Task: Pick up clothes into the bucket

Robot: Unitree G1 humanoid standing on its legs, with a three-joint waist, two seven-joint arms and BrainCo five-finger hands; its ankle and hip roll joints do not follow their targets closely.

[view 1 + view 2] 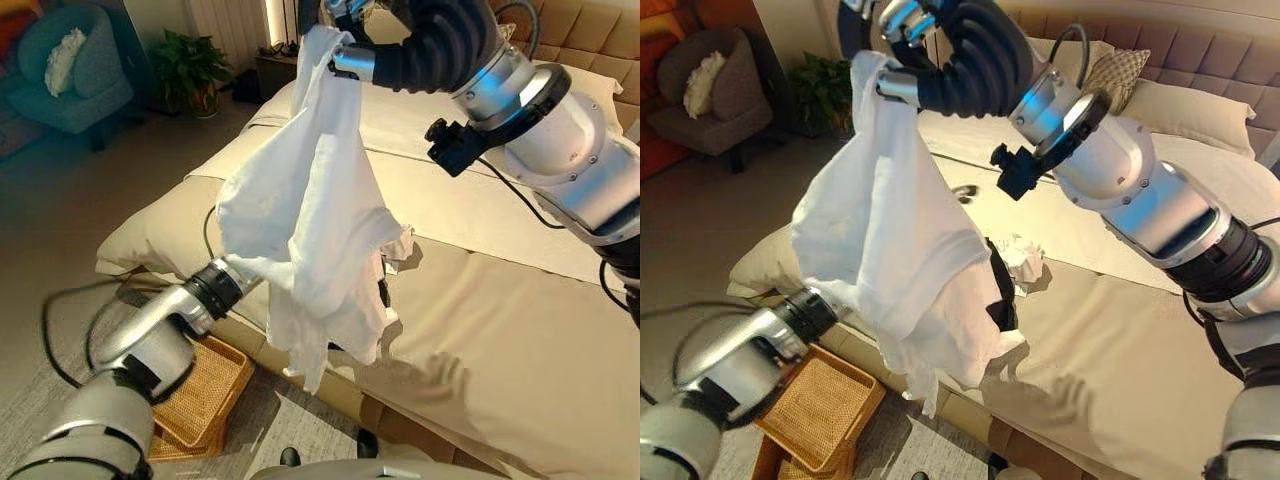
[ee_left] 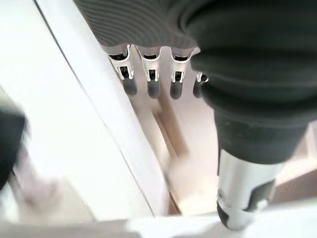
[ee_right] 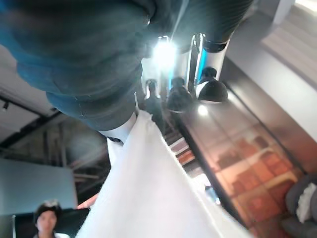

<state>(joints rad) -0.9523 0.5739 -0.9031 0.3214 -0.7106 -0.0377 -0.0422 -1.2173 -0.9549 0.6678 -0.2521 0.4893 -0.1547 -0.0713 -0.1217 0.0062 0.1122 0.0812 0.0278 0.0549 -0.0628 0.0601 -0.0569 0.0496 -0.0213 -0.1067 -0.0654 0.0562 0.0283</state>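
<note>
The right hand (image 1: 902, 52) is clamped on the top edge of the white garment (image 1: 890, 250), which hangs lengthwise toward 6 o'clock. The wicker baskets lie at 7 o'clock. The left hand is wide open.

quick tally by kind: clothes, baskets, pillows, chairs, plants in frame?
White cloth garment, held up by the right hand: 1
Small crumpled white cloth on the bed: 1
Black garment on the bed: 1
Woven wicker baskets on the floor: 2
Pillows on the bed (one patterned, two plain cream): 3
Armchair with a white cushion: 1
Potted green plant: 1
Total: 10
</note>
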